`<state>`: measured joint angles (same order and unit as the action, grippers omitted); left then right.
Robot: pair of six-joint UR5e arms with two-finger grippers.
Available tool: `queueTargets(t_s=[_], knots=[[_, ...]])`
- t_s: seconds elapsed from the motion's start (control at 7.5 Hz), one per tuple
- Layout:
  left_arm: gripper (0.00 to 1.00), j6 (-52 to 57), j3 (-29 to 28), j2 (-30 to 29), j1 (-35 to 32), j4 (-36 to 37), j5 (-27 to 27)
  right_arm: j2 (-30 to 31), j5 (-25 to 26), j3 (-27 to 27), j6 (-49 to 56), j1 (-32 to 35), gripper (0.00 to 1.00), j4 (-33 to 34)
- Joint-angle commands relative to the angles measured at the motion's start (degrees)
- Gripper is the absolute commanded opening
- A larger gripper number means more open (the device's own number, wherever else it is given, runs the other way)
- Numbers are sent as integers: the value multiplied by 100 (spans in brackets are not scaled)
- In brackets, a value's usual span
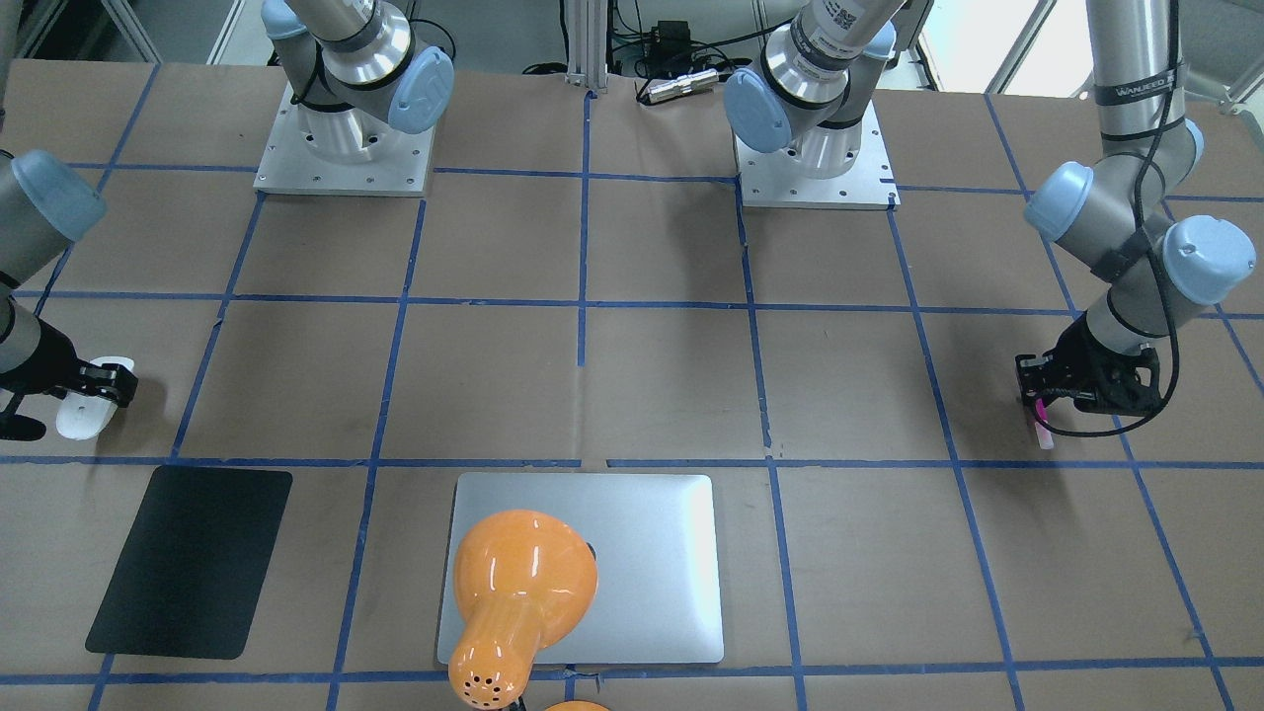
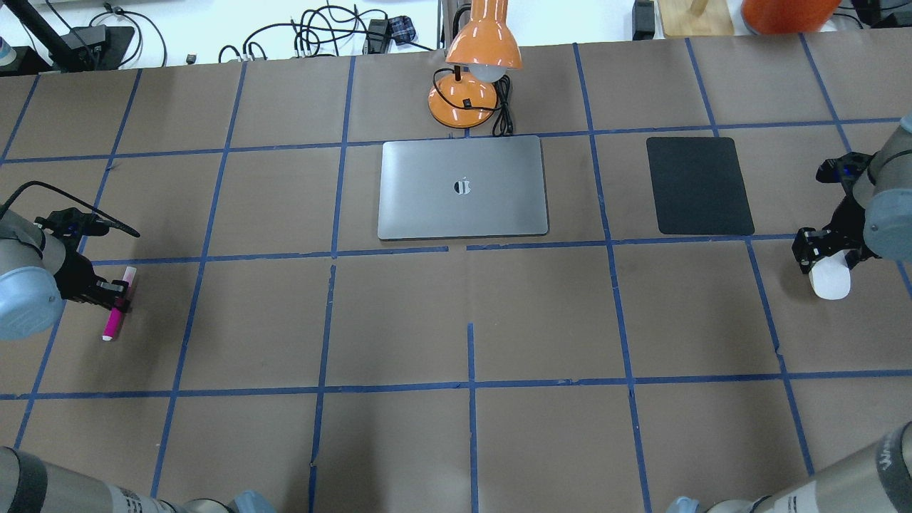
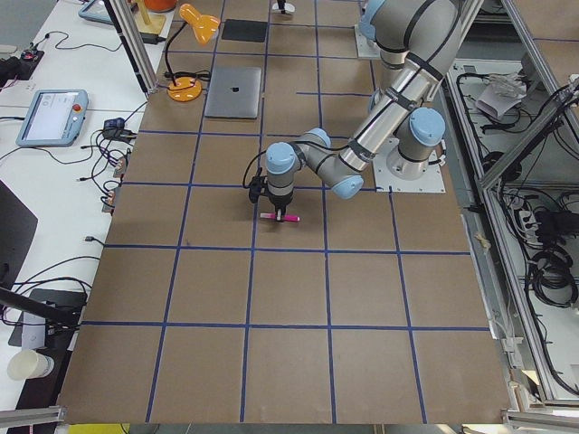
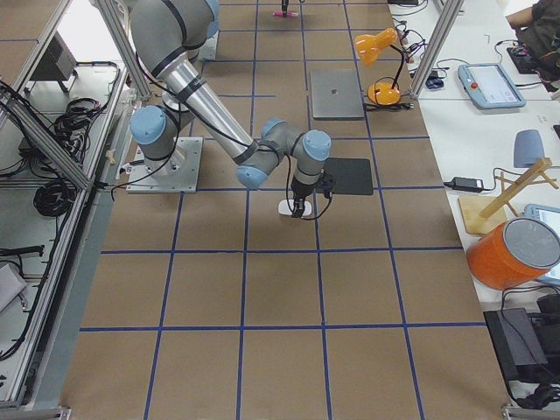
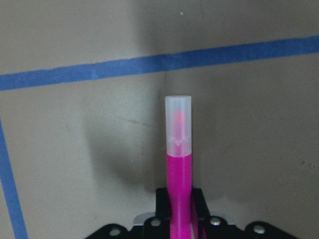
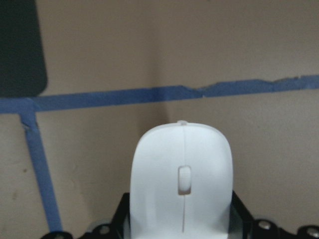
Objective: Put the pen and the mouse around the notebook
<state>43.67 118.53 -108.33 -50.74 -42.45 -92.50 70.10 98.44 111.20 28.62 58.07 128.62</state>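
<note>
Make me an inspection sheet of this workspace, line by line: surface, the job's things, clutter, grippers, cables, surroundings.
Surface: table covered in brown paper with a blue tape grid.
Job's things: pen at the robot's far left and mouse at its far right, both well apart from the closed notebook.
Clutter: black mat on the notebook's right; orange lamp beyond the notebook.
Grippers: left gripper has its jaws shut on the pen; right gripper has its jaws shut on the mouse.
Cables: lamp cord bunched beside the lamp base; black cable arching off the left wrist.
Surroundings: pendant screen on a side bench; orange bucket on the same bench.
</note>
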Motion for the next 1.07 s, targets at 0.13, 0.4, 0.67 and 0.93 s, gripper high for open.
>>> queueTargets(t_s=[0.13, 0.4, 0.67, 0.93], knots=[[0, -2824, -531, 521, -1223, -1384, -31, -318, -370, -1069, -1221, 1376, 19, -188], [0, -5435, -804, 759, -2138, -1968, 39, -1152, -361, -1993, -1474, 1769, 20, -189], [0, -7537, -823, 752, -3104, -1960, 65, -1551, -370, -2540, -1483, 1786, 27, -572], [0, -9411, -1032, 630, -3905, -1951, 495, -1665, -361, -2498, -1736, 1795, 94, -646]])
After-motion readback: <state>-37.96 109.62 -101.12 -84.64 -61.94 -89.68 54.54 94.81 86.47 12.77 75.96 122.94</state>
